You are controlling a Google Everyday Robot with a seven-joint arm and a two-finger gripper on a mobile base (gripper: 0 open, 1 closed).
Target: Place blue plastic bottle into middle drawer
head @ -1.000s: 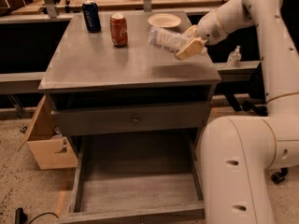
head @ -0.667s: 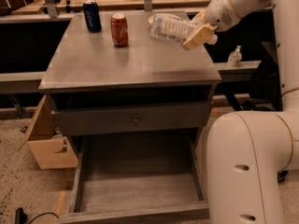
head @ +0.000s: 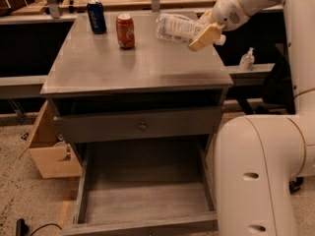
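Note:
The blue plastic bottle (head: 175,28) is translucent with a pale label. It lies tilted on its side in the air, above the back right of the grey cabinet top (head: 133,65). My gripper (head: 204,35) is shut on the bottle's right end, with tan fingers (head: 205,37) around it. My white arm reaches in from the upper right. The middle drawer (head: 142,191) is pulled out at the bottom, a wide grey box with a plank floor and nothing in it.
A dark blue can (head: 96,16) and a red can (head: 125,31) stand at the back left of the cabinet top. A grey drawer front with a round knob (head: 142,126) is shut above the open drawer. A wooden box (head: 47,149) sits to the left. My white arm (head: 266,176) stands at the right.
My gripper has lifted the bottle a little higher. The white bowl at the back is no longer visible.

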